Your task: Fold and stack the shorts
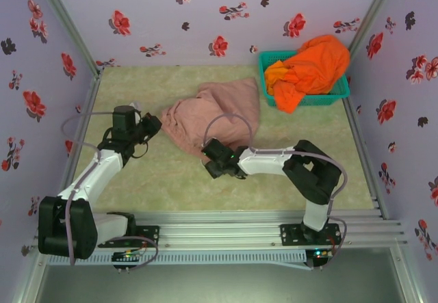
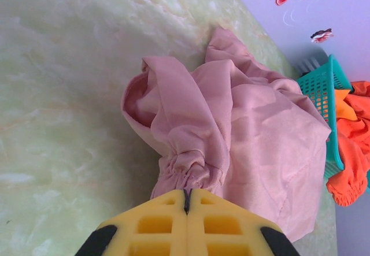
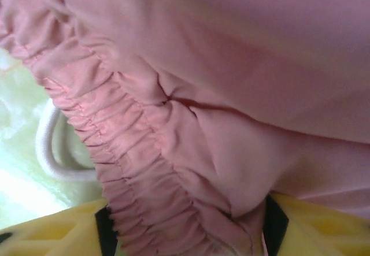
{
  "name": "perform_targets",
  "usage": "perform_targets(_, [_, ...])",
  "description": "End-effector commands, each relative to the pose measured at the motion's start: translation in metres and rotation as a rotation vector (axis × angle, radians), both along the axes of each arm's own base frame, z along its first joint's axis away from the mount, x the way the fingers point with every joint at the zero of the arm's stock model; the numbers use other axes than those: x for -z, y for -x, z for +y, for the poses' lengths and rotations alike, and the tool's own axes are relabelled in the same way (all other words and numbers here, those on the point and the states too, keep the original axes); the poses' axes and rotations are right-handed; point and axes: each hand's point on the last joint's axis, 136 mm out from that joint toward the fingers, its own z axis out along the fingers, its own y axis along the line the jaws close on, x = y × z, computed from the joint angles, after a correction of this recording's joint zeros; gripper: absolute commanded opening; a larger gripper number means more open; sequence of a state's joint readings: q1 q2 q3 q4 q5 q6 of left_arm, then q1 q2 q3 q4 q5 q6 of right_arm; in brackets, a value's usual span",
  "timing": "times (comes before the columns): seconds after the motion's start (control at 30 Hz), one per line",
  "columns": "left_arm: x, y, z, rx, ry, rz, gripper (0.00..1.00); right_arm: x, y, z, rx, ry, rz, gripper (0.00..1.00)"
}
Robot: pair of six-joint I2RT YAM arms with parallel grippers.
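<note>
Lying crumpled mid-table, the pink shorts [image 1: 213, 113] seemed at the spreading step. The left gripper [image 2: 187, 197] was clamped on a bunched edge, while the right gripper [image 3: 185, 233] straddled the waistband [image 3: 124, 169], jaws apart, grip unclear. Next they needed pulling flat. The orange shorts [image 1: 311, 70] filled the basket [image 1: 268, 59] on a pale marbled table [image 1: 171, 176] between flowered walls [image 1: 205, 16].

**Pink-beige shorts** [image 1: 217, 113]: one pair, dusty pink, unfolded and crumpled into a loose mound on the bench [image 1: 171, 176], mid-depth and just left of the basket [image 1: 321, 100]. The wrist views show soft creases [image 2: 254, 146], a gathered elastic waistband [image 3: 133, 152] and a white cord loop [image 3: 49, 152] beside it.

**Orange shorts** [image 1: 311, 69]: a bright orange heap in the teal basket, spilling over its near rim [image 2: 350, 152]. Single garments cannot be told apart.
</note>
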State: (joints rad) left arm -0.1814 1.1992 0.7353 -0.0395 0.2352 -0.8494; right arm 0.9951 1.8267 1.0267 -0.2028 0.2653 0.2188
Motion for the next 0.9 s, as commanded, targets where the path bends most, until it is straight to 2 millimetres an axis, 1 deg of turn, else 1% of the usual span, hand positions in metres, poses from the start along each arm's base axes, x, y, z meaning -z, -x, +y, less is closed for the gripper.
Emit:
perform_targets(0.0, [0.001,0.0,0.002,0.004,-0.034,-0.014,0.0,0.004,-0.013,-0.009,0.078,0.049,-0.042,0.45])
perform_targets(0.07, [-0.002,-0.002,0.004,0.003,-0.039,-0.022,0.0,0.003,-0.014,-0.007,0.079,0.042,-0.039,0.31])
perform_targets(0.17, [-0.013,-0.007,0.01,-0.011,-0.053,-0.036,0.0,-0.003,-0.011,0.007,0.049,-0.004,-0.01,0.04])
perform_targets(0.2, [-0.019,-0.009,0.014,-0.021,-0.056,-0.044,0.0,-0.006,-0.011,0.013,0.038,-0.019,0.001,0.0])
perform_targets(0.23, [-0.027,-0.012,0.02,-0.033,-0.062,-0.053,0.0,-0.013,-0.011,0.023,0.021,-0.048,0.018,0.0])
perform_targets(0.3, [-0.046,-0.019,0.035,-0.067,-0.077,-0.072,0.0,-0.029,-0.009,0.047,-0.014,-0.127,0.053,0.0])
perform_targets(0.33, [-0.061,-0.023,0.045,-0.088,-0.091,-0.088,0.0,-0.041,-0.01,0.063,-0.032,-0.184,0.07,0.0])
perform_targets(0.4, [-0.092,-0.03,0.069,-0.151,-0.119,-0.125,0.0,-0.071,-0.008,0.098,-0.082,-0.305,0.09,0.0])
perform_targets(0.47, [-0.13,-0.034,0.094,-0.214,-0.145,-0.176,0.0,-0.107,-0.005,0.136,-0.136,-0.428,0.089,0.0])
perform_targets(0.53, [-0.173,-0.035,0.125,-0.298,-0.175,-0.234,0.0,-0.151,0.003,0.178,-0.214,-0.559,0.093,0.0])
perform_targets(0.57, [-0.193,-0.034,0.137,-0.33,-0.195,-0.256,0.0,-0.171,0.007,0.195,-0.248,-0.613,0.099,0.0])
perform_targets(0.6, [-0.217,-0.033,0.15,-0.367,-0.214,-0.285,0.0,-0.194,0.014,0.213,-0.293,-0.672,0.105,0.0])
perform_targets(0.63, [-0.238,-0.031,0.161,-0.395,-0.231,-0.308,0.0,-0.218,0.021,0.23,-0.336,-0.73,0.107,0.0])
perform_targets(0.67, [-0.259,-0.03,0.168,-0.413,-0.245,-0.336,0.0,-0.239,0.028,0.241,-0.374,-0.781,0.111,0.0])
perform_targets(0.7, [-0.281,-0.028,0.172,-0.426,-0.263,-0.368,0.0,-0.267,0.036,0.251,-0.413,-0.848,0.109,0.0])
perform_targets(0.73, [-0.303,-0.027,0.175,-0.434,-0.282,-0.404,0.0,-0.293,0.042,0.257,-0.443,-0.917,0.106,0.0])
perform_targets(0.77, [-0.32,-0.026,0.176,-0.436,-0.294,-0.431,0.0,-0.315,0.047,0.258,-0.464,-0.98,0.107,0.0])
perform_targets(0.8, [-0.343,-0.025,0.174,-0.435,-0.298,-0.477,0.0,-0.341,0.051,0.256,-0.483,-1.052,0.095,0.0])
perform_targets(0.83, [-0.36,-0.026,0.171,-0.425,-0.295,-0.513,0.0,-0.364,0.053,0.249,-0.49,-1.112,0.074,0.0])
perform_targets(0.87, [-0.377,-0.025,0.167,-0.418,-0.292,-0.552,0.0,-0.379,0.055,0.242,-0.492,-1.154,0.053,0.0])
